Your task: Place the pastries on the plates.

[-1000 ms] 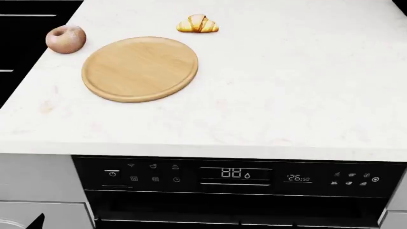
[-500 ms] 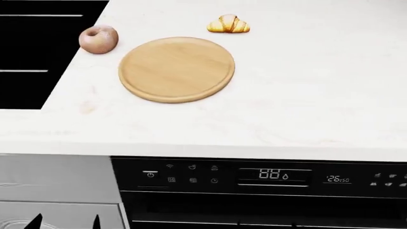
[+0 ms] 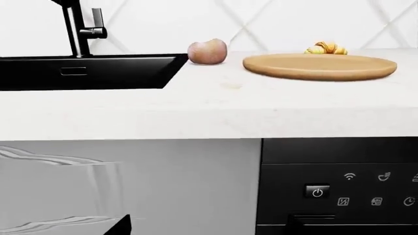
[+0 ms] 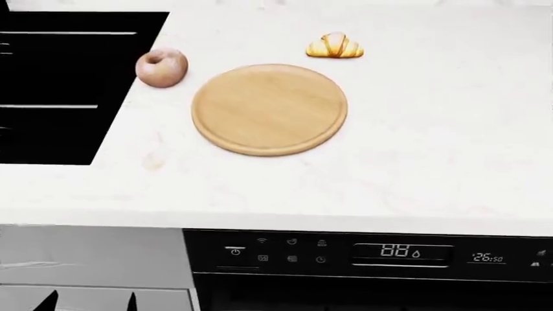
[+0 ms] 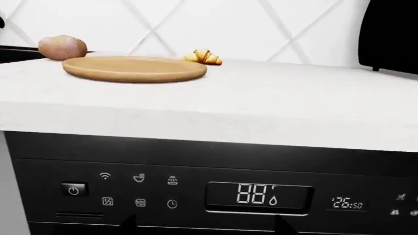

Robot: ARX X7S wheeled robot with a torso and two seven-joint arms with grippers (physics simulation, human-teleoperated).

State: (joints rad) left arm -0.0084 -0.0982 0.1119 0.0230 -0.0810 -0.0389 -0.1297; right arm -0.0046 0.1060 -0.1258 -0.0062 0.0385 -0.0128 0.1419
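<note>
the croissant (image 4: 335, 46) lies on the white table (image 4: 432, 142), golden-yellow with brown stripes, just beyond the far rim of the wooden plate (image 4: 269, 109) and apart from it. in the left wrist view the croissant (image 3: 325, 48) peeks over the far edge of the plate (image 3: 320, 66); in the right wrist view it (image 5: 203, 57) sits just past the plate (image 5: 134, 69) too. the plate is round, tan, with a low rim, and nothing lies on it.

beside the plate, towards the sink, rests the pinkish-brown speckled apple (image 4: 162, 67), round with a dimple on top. it stands close to the table's edge by the black sink (image 4: 52, 97), apart from the plate. it shows in the left wrist view (image 3: 207, 51) and in the right wrist view (image 5: 62, 47). the white plate is not in any view.

a black tap (image 3: 81, 27) rises behind the sink (image 3: 85, 71). below the table front runs a black appliance panel (image 4: 372, 254) with a lit display (image 5: 258, 195) and small icons, next to a grey cabinet front (image 3: 163, 186).

dark tips of the left gripper (image 4: 87, 302) poke up at the lower edge of the head view; whether its jaws are spread or pressed together cannot be told. two dark tips at the bottom edge of the right wrist view may belong to the right gripper (image 5: 202, 223), and its jaws' state cannot be told either. neither gripper touches the croissant or the apple.
</note>
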